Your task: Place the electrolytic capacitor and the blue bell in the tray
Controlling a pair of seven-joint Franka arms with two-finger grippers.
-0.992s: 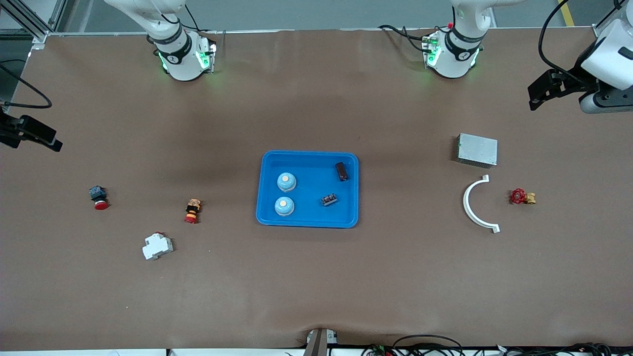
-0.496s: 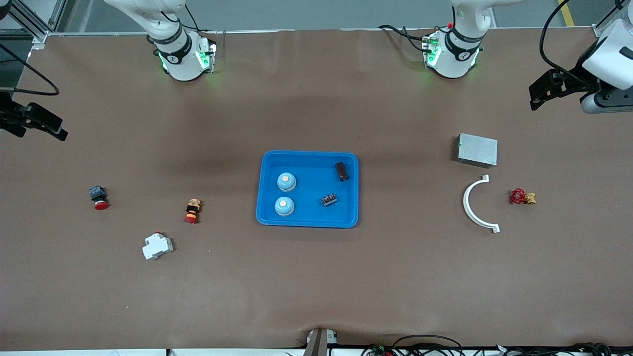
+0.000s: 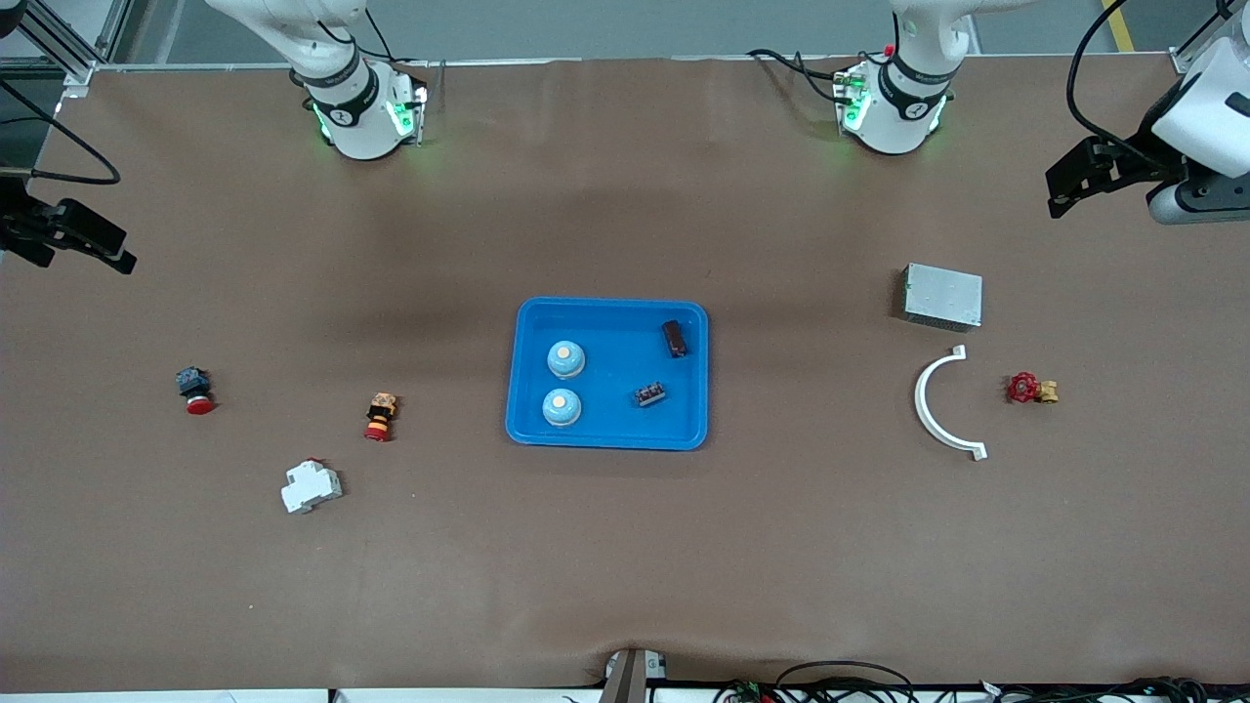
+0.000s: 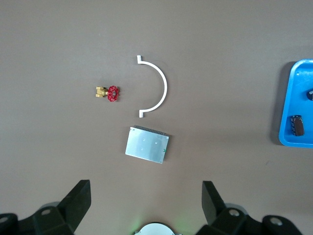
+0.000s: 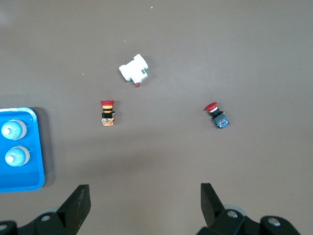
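The table (image 3: 625, 547) carries one blue tray (image 3: 606, 437) at its centre. Inside the tray sit two blue bells (image 3: 565, 358), side by side along the edge toward the right arm's end, one nearer the front camera than the other. One dark cylindrical capacitor (image 3: 674, 338) lies in the tray corner toward the left arm's end and the robot bases, and a second small dark capacitor lies nearer the front camera than the first. Toward the right arm's end of the table lie three parts, well apart: one red push button (image 3: 194, 389), one orange-and-red button switch (image 3: 380, 417) and one white circuit breaker (image 3: 311, 486), the breaker being nearest the front camera. Toward the left arm's end lie three more: one grey metal box (image 3: 941, 296), one white curved bracket (image 3: 941, 408) just beside the box and nearer the front camera, and one red-handled brass valve (image 3: 1031, 389) beside the bracket, closer to the table's end edge. The left gripper (image 4: 146, 200) hangs high over the left arm's end of the table, above bare table surface near the metal box, pointing downward; its jaws are released and spread wide, holding nothing. The right gripper (image 5: 145, 201) hangs high over the right arm's end of the table, above bare surface near the push button, pointing downward, its jaws likewise released and empty.
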